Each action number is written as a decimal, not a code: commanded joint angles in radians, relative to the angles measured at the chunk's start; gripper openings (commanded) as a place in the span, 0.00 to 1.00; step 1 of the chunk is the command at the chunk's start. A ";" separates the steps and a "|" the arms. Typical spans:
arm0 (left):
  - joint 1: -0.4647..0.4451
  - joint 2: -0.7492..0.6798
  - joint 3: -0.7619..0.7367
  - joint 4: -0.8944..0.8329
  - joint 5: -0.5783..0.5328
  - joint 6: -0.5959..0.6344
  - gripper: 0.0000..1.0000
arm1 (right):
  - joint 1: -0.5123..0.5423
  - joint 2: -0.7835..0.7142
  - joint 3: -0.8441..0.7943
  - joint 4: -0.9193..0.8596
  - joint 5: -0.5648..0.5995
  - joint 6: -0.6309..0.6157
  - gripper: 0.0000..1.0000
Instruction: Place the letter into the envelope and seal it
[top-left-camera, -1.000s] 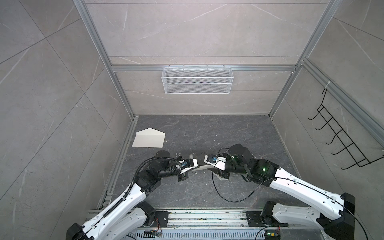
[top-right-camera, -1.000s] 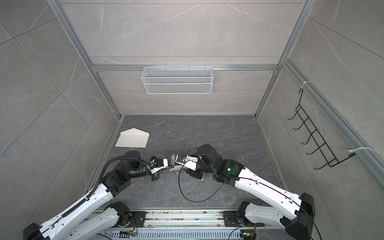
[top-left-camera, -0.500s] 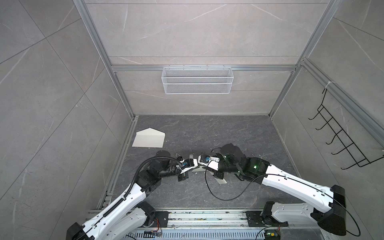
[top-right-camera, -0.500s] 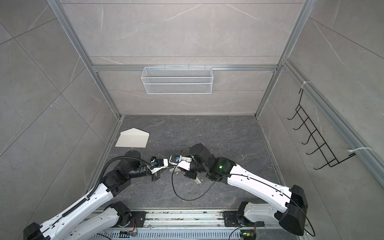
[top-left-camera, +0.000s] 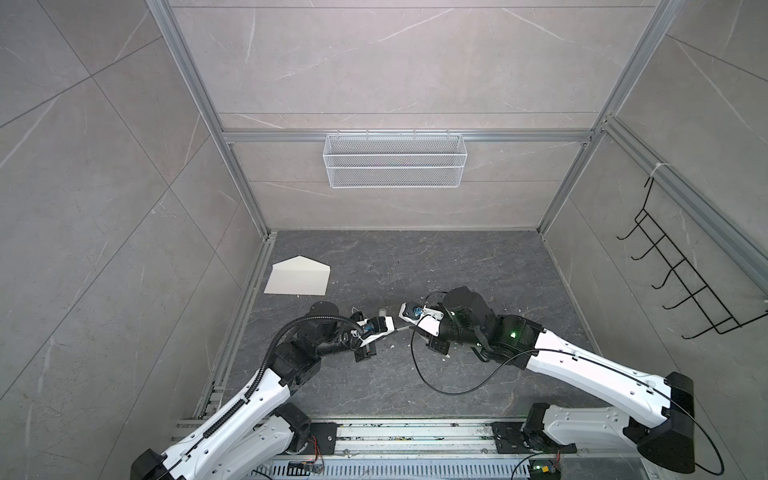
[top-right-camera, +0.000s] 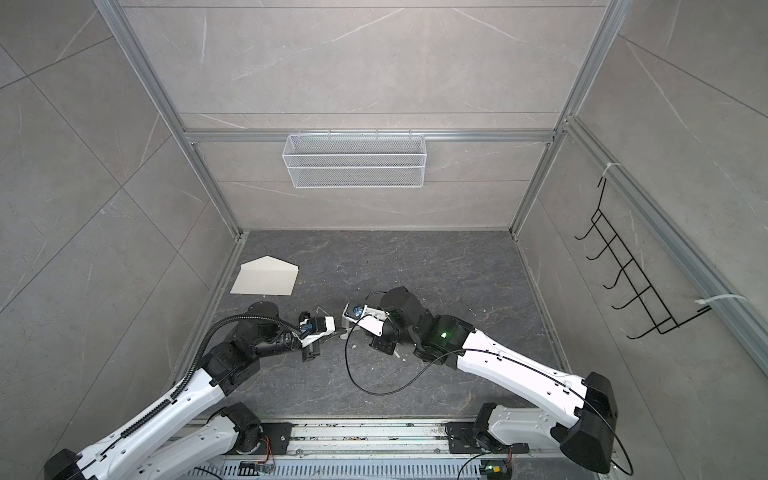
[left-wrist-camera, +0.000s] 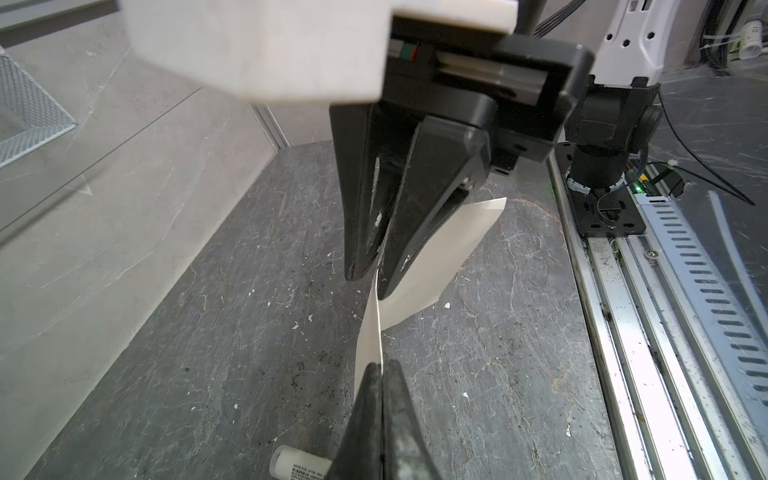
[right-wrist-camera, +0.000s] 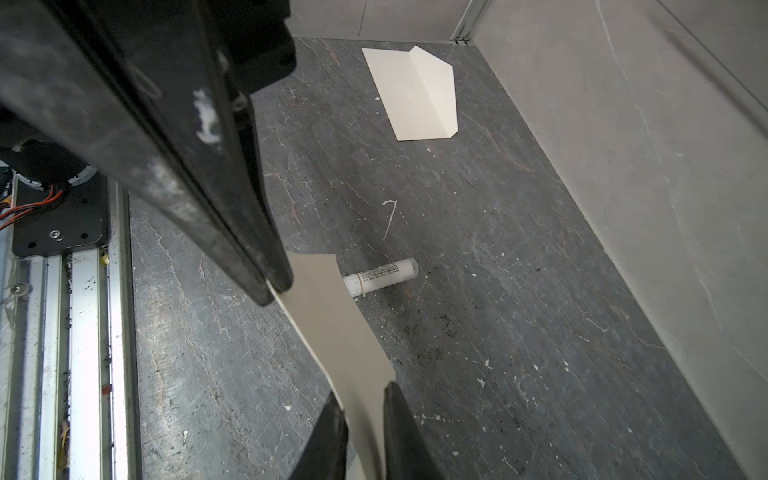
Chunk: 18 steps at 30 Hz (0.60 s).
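The letter (left-wrist-camera: 370, 340) is a pale twisted strip held above the dark floor between my two grippers; its tan side shows in the right wrist view (right-wrist-camera: 332, 316). My left gripper (left-wrist-camera: 380, 365) is shut on one end. My right gripper (right-wrist-camera: 361, 399) faces it, its fingers closed in around the other end of the sheet (left-wrist-camera: 372, 284). In both top views the two grippers (top-left-camera: 390, 331) (top-left-camera: 413, 328) meet tip to tip at the front middle, and the letter barely shows there. The cream-white envelope (top-left-camera: 299, 280) (right-wrist-camera: 415, 95) lies flat at the back left by the wall, flap open.
A small white tube (right-wrist-camera: 382, 276) lies on the floor just beyond the grippers. A wire basket (top-left-camera: 395, 160) hangs on the back wall and a black hook rack (top-left-camera: 681, 286) on the right wall. A metal rail (top-left-camera: 415, 432) runs along the front edge.
My right arm has barely moved, but its jaws have narrowed around the letter's free end. The left arm and the envelope have stayed put.
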 joint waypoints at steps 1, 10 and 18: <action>-0.001 -0.022 -0.004 0.022 -0.028 -0.013 0.00 | -0.010 -0.033 -0.014 -0.025 0.055 0.043 0.19; -0.001 -0.046 -0.012 0.028 -0.070 -0.024 0.00 | -0.028 -0.078 -0.063 -0.038 0.102 0.087 0.17; -0.002 -0.064 -0.022 0.041 -0.091 -0.032 0.00 | -0.045 -0.100 -0.094 -0.051 0.133 0.114 0.11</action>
